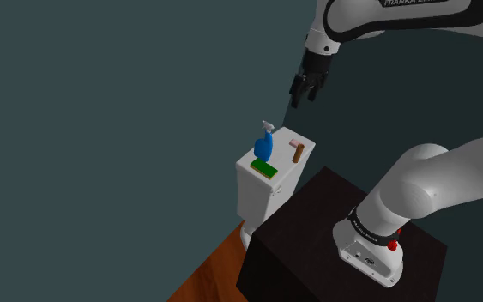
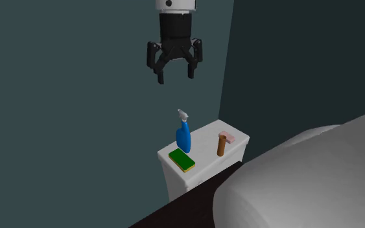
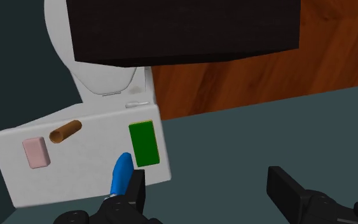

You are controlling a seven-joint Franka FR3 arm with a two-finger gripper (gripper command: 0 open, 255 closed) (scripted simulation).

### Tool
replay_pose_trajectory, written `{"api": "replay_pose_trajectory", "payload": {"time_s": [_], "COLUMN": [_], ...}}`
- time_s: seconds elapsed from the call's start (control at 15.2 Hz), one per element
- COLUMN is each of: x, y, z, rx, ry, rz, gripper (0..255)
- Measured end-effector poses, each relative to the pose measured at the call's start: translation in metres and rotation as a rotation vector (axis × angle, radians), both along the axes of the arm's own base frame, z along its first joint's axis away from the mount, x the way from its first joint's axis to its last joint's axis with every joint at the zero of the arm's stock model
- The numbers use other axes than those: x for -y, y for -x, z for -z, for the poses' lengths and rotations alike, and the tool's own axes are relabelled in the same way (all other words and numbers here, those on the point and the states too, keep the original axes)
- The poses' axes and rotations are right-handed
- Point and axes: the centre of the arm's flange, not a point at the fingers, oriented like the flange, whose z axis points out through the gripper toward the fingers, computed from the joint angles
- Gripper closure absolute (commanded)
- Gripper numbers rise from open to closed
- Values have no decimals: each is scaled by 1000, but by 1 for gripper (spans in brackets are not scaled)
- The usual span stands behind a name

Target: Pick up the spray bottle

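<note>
The spray bottle (image 2: 183, 136) stands upright on the lid of the toilet tank (image 2: 203, 170), toward one end of that lid and close to its edge. A green sponge (image 2: 181, 160) lies flat just beside it at the same end. A brown cylinder (image 2: 221, 147) and a pink block (image 3: 35, 153) sit toward the tank's other end, well apart from the bottle.

The main risk is a knock. The bottle is tall and narrow, so it would likely tip easily, and from its spot near the lid's edge it could fall off the tank. In the wrist view the bottle lies next to one finger (image 3: 136, 191) rather than midway between the two. A straight drop from here would probably land that finger on the nozzle, or shove the bottle sideways over the sponge. The tool should be centred over the tank's bottle end first.

The tool (image 2: 175, 78) hangs high above the tank, its fingers spread wide apart, holding and touching nothing.
</note>
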Motion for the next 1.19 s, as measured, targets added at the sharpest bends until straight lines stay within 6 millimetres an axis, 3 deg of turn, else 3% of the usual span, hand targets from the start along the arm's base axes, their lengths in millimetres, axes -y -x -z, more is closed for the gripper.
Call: {"api": "replay_pose_trajectory", "payload": {"time_s": [1.19], "x": [106], "y": [-126], "z": [174], "rx": [12], "ry": [10], "rz": [-16], "gripper": [0]}}
